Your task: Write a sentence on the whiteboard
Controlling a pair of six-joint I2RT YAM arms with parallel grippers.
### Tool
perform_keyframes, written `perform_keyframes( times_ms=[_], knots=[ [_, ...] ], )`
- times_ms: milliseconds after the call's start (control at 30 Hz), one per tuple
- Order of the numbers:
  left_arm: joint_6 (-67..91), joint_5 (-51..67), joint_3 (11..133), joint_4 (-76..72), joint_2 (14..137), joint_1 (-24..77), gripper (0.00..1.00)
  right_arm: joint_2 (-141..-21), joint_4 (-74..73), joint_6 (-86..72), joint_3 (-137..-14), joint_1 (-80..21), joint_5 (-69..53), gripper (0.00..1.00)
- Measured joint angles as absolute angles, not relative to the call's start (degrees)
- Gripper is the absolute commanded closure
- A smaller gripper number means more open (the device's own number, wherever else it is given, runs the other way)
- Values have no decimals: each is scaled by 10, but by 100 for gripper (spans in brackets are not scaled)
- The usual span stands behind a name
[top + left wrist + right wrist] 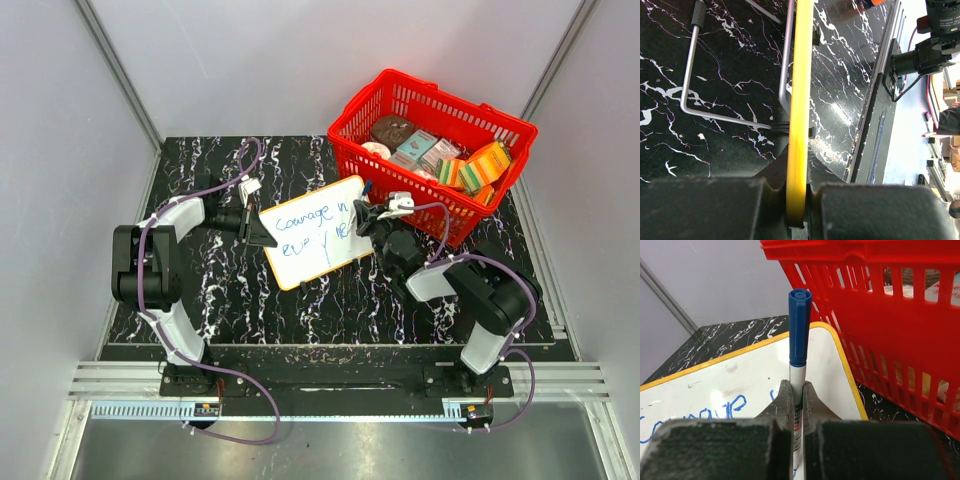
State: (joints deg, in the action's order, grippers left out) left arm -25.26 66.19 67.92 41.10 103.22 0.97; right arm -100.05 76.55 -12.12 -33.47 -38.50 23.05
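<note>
The whiteboard (pixel 315 232) sits near the middle of the black marbled worktop (pixel 240 290), between the two arms, turned so that its long sides run from lower left to upper right in the top view; whether it lies flat or is propped up cannot be told from there. The sentence (pixel 312 226) is in blue marker in two lines: the first reads "Courage in", and the second is too small to read with certainty. The left end effector (pixel 799 200) is clamped on the board's left side, and in the left wrist view the yellow rim runs edge-on between its two dark fingers. A bent metal wire stand (pixel 687 75) shows beside the board in that view. The right end effector (pixel 797 410) is closed tight on a marker (pixel 799 330), gripping its white barrel, with the blue end pointing up and towards the wrist camera. The marker is over the board's right part, close to its rim; the other end is hidden, so contact with the surface cannot be judged. Just beyond that edge stands a red basket (pixel 440 215) at the worktop's far right corner, holding assorted packets and boxes. Purple cables (pixel 150 225) run along both arms
</note>
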Motion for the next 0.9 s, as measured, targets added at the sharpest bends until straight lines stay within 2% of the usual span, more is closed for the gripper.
perform_keyframes(
  times_ms=[267,900],
  knots=[
    [-253,662,679,411,1031,10,100,-970,759,-102,-334,-385,236,100],
    [-254,662,679,411,1031,10,100,-994,753,-86,-350,-381,270,100]
  ],
)
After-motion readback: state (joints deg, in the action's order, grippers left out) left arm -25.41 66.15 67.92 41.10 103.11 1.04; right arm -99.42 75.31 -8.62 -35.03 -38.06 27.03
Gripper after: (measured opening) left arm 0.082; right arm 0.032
